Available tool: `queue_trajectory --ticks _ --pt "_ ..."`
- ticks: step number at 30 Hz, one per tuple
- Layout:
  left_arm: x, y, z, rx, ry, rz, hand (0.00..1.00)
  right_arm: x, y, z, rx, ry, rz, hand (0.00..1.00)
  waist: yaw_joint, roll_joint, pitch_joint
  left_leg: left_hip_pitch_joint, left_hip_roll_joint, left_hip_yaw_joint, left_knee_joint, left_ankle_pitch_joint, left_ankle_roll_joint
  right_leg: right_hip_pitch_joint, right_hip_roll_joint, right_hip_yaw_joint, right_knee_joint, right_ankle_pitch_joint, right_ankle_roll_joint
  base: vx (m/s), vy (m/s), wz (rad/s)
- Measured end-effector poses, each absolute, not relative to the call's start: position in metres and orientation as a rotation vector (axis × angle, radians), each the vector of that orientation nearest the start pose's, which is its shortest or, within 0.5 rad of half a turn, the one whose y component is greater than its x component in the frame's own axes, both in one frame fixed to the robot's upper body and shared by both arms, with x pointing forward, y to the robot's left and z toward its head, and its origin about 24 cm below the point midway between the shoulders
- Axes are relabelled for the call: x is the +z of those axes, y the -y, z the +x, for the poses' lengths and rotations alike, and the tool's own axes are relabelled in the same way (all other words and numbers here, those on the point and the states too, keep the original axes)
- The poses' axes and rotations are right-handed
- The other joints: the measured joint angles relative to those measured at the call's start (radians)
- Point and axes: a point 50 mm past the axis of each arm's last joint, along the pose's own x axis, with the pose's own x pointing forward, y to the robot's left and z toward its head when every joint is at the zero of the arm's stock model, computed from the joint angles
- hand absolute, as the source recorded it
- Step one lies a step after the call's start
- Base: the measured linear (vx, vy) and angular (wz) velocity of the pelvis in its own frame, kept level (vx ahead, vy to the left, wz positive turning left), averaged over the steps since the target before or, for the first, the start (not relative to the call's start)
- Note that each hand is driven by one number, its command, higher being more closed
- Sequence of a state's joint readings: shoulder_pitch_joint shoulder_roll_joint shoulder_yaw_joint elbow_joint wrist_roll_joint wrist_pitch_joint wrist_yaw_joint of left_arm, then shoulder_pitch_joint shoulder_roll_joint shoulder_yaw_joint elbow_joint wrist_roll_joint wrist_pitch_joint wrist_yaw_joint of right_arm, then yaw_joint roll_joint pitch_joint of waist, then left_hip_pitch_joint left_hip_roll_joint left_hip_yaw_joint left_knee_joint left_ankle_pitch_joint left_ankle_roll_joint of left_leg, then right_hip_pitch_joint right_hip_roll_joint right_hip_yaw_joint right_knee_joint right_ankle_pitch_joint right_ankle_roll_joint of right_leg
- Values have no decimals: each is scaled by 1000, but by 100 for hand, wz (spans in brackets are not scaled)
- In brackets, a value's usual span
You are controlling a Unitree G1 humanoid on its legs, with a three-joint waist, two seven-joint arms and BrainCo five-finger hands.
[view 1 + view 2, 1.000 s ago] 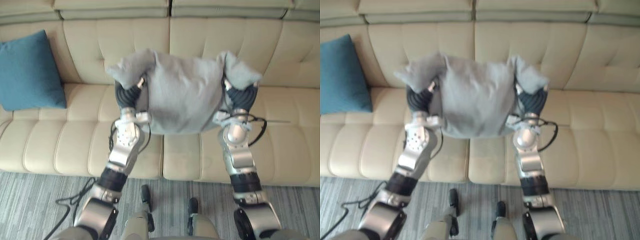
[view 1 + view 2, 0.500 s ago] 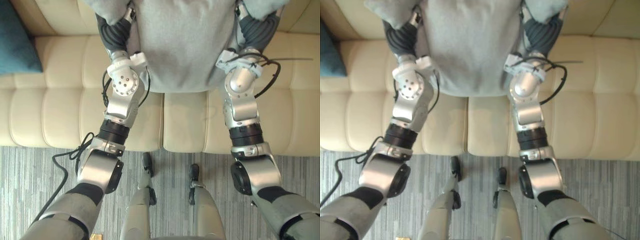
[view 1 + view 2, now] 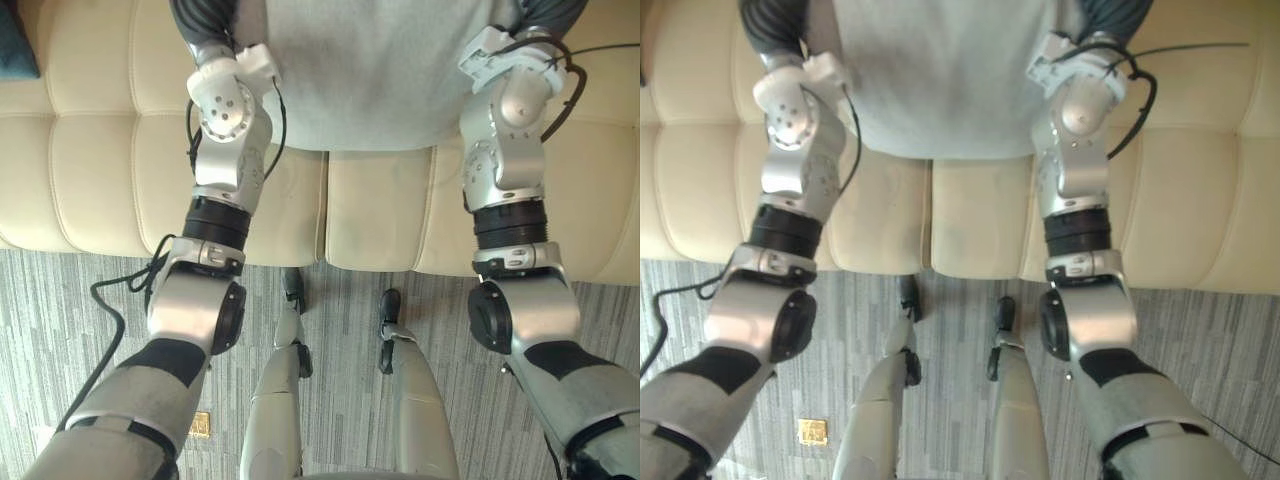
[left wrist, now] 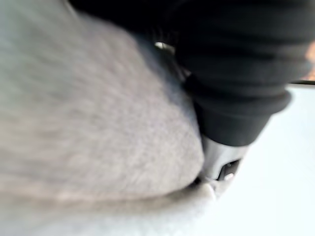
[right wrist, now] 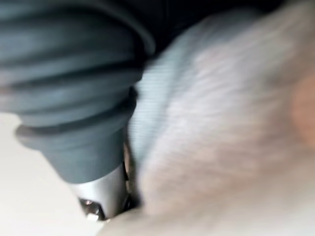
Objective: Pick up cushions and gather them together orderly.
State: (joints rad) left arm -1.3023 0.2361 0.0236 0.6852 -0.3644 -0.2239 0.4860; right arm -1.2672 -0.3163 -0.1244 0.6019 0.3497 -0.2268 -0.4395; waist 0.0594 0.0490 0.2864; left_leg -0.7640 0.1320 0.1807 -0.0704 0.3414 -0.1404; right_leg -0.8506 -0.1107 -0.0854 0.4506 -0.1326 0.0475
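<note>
Left hand (image 4: 231, 98) is pressed against the left side of the big, soft grey fabric cushion (image 3: 365, 70), and the right hand (image 5: 74, 123) is against its right side. The cushion sits squeezed between the two arms over the seat of the cream tufted leather sofa (image 3: 100, 170) (both hands' fingers are buried behind the fabric, so I cannot tell whether they are curled or straight). Far left, a corner of a dark teal cushion (image 3: 15, 45) rests on the sofa. Grey striped carpet (image 3: 60, 300) runs along the near side.
</note>
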Motion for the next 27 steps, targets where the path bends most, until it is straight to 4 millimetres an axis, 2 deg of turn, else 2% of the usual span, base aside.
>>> queue_trajectory --ticks 3,7,9,11,14,15,16,17,19,20,21,22,23,24,27 --pt "356 -153 384 254 751 -348 0 359 195 377 -296 791 423 0 1 0 0 0 5 0 -1 2 2 2 3 -8 0 5 -6 22 -59 1" --pt "363 -182 381 296 765 -386 0 351 223 383 -323 709 452 0 2 0 0 24 15 -2 -6 2 2 30 7 -19 -5 7 -8 36 -57 2" --pt "358 -202 381 336 745 -457 0 348 230 383 -318 696 489 0 -1 -1 0 63 18 0 -19 2 2 70 11 -20 -22 9 -10 52 -70 -6" --pt "351 -212 381 343 734 -495 0 347 237 381 -317 700 510 0 -2 -1 0 94 16 2 -29 2 2 102 16 -17 -39 14 -10 47 -55 -7" --pt "326 -225 379 349 711 -533 0 334 247 374 -318 721 538 0 -6 -1 0 118 16 3 -32 2 3 125 17 -14 -45 14 -10 51 -61 -4" --pt "303 -235 377 377 682 -537 0 315 253 370 -333 708 518 0 -7 -1 0 130 16 4 -32 2 3 136 18 -11 -46 13 -10 68 -78 -4" --pt "290 -239 376 392 658 -526 0 303 257 369 -345 688 507 0 -7 -1 0 138 16 4 -32 2 3 143 18 -10 -46 13 -10 73 -86 -2" --pt "268 -243 375 415 613 -509 0 281 264 367 -370 646 489 0 -7 -1 0 154 16 5 -32 2 3 160 19 -9 -47 13 -10 52 -64 0" --pt "220 -246 365 439 527 -489 0 233 274 356 -418 561 452 0 -7 -3 1 201 15 7 -32 2 3 205 19 -9 -47 13 -10 66 -90 0" --pt "185 -244 355 441 457 -478 0 200 278 344 -433 503 400 0 -7 -4 1 237 13 10 -32 1 3 243 17 -9 -50 8 -9 72 -94 1" --pt "164 -240 349 437 414 -465 0 181 279 336 -441 472 368 0 -8 -6 0 259 9 12 -32 -3 7 266 14 -8 -53 -3 -9 65 -95 -2" --pt "132 -233 337 423 337 -451 0 154 278 322 -451 418 331 0 -7 -7 0 297 7 18 -32 -29 35 296 11 -9 -49 -22 -12 30 -80 -10" --pt "105 -226 324 413 268 -434 0 130 275 313 -451 361 314 0 -8 -6 -1 329 11 27 -32 -63 44 314 15 -8 -34 -37 -12 15 -67 -10" --pt "78 -217 312 397 185 -423 0 104 273 299 -463 293 313 0 -12 -9 -4 353 8 30 -32 -94 43 331 12 -8 -18 -54 -11 -7 -33 -7" --pt "11 -194 274 350 -49 -383 0 33 262 260 -501 72 337 0 -13 -30 -22 400 -2 35 -32 -117 47 377 5 2 -23 -64 -2 14 -2 -1"
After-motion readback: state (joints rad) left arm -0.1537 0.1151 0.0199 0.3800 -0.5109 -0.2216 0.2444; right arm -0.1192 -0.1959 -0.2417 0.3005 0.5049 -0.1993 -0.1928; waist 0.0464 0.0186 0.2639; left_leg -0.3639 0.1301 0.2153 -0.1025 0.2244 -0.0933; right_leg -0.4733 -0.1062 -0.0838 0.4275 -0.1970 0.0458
